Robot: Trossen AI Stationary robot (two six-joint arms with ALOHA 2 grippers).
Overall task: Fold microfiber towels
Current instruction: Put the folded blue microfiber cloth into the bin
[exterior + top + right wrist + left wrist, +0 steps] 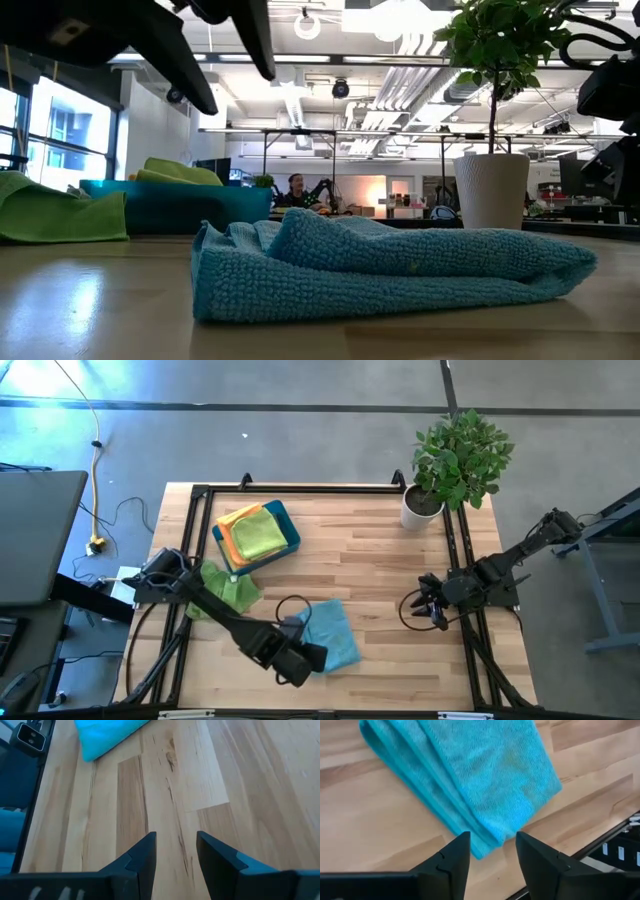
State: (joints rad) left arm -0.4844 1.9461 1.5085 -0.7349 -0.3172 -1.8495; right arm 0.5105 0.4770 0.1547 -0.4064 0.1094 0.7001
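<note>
A: Nearest the front edge of the worktop [400, 560]: what was noted?

B: The left gripper [492, 851] hung just above the near edge of the light blue towel [330, 635], fingers [451, 862] parted with nothing between them. The towel lay folded into loose layers on the wood, front centre.

A: And the right gripper [175, 852]?

B: It was over bare wood near the right rail, well apart from the blue towel. Fingers spread, empty.

A: The other towels?

B: A lime green towel [228, 590] lay rumpled at the left side, partly under the left arm. Behind it stood a teal tray [290, 525] holding a stack: a green towel [258, 535] on top, orange [228, 545] and yellow [238, 515] edges showing beneath.

A: Farther back?

B: A potted plant [455, 460] in a white pot stood at the far right corner of the worktop. In the low view, a person [296, 190] was seated in the room beyond.
</note>
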